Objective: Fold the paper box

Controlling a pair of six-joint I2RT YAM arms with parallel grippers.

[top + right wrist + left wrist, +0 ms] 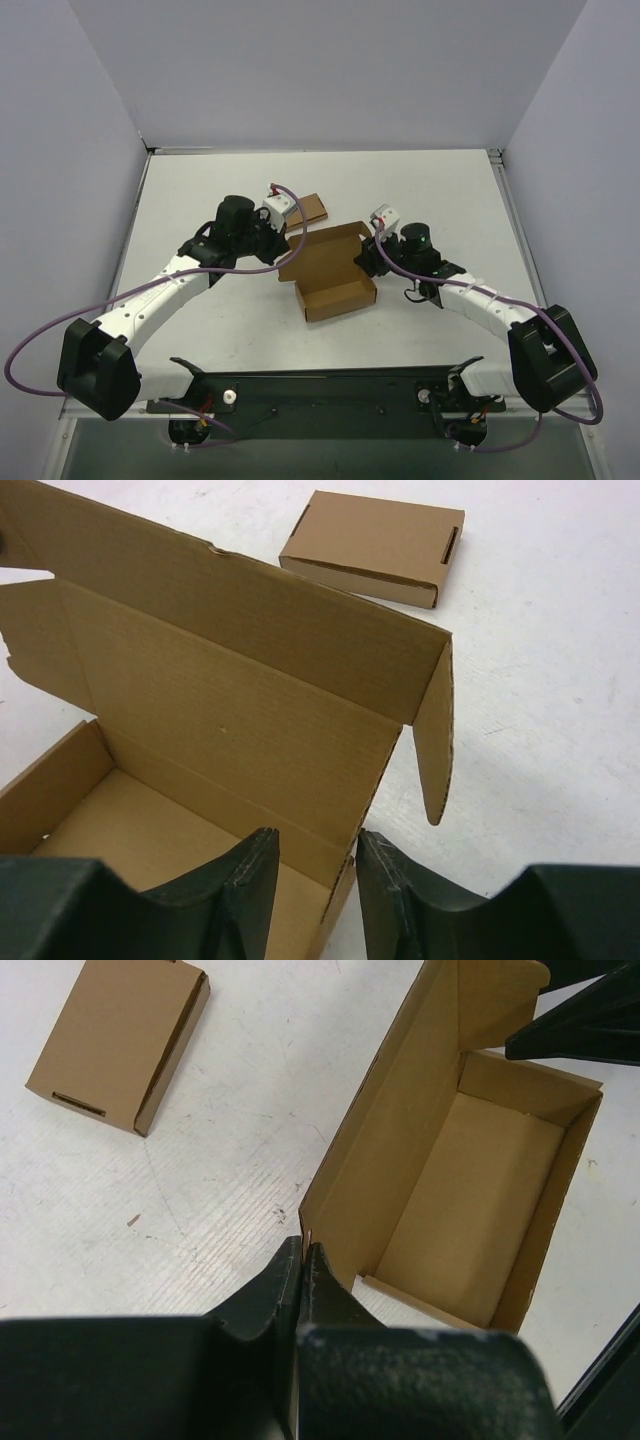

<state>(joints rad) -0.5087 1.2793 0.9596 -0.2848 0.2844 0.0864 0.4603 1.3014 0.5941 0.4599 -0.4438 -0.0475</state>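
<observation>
Though open, pincer (318, 845) astride paper box (230, 710)

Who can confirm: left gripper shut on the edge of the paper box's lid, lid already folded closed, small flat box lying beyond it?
The lid part is wrong. The right wrist view shows the lid of the paper box standing open, interior exposed. The left gripper is shut on the lid's edge, and the small flat box lies beyond it.

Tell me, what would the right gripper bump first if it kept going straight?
The paper box. Its side wall sits right between the fingers of the open right gripper, so going on would likely push it onto that wall.
</observation>
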